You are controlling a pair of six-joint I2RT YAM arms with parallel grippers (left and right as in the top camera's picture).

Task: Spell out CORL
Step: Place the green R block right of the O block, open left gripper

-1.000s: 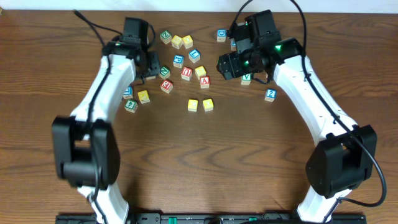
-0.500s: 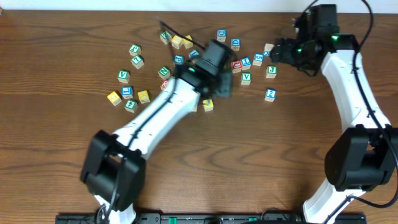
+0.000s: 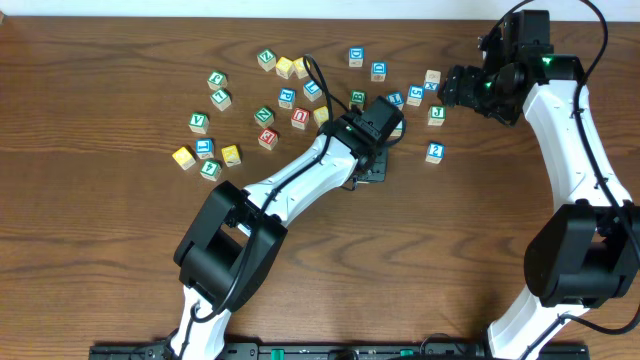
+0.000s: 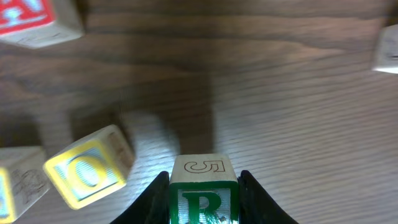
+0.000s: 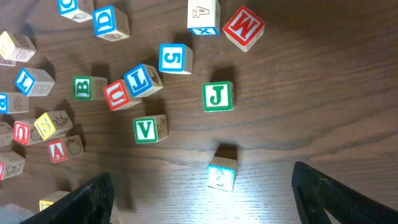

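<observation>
My left gripper (image 4: 203, 208) is shut on a green R block (image 4: 203, 193) and holds it low over the wood. It sits mid-table in the overhead view (image 3: 369, 168). A yellow O block (image 4: 87, 174) lies just left of the R. Another block (image 4: 17, 186) lies at the left edge; I cannot read its letter. My right gripper (image 5: 214, 196) is open and empty, high over the right cluster (image 3: 456, 88). Below it lie a blue L block (image 5: 142, 79), also seen from overhead (image 3: 396, 99), and a blue 2 block (image 5: 221, 174).
Loose blocks are scattered across the back of the table: green J (image 5: 217, 96), green V (image 5: 145, 129), red M (image 5: 244, 27), blue 5 (image 5: 174, 58). A left cluster includes a yellow block (image 3: 183, 157). A red block (image 4: 37, 18) lies ahead of the left gripper.
My left arm swung from the left cluster to mid-table and now reaches further right. My right arm pulled back from the middle to the far right.
</observation>
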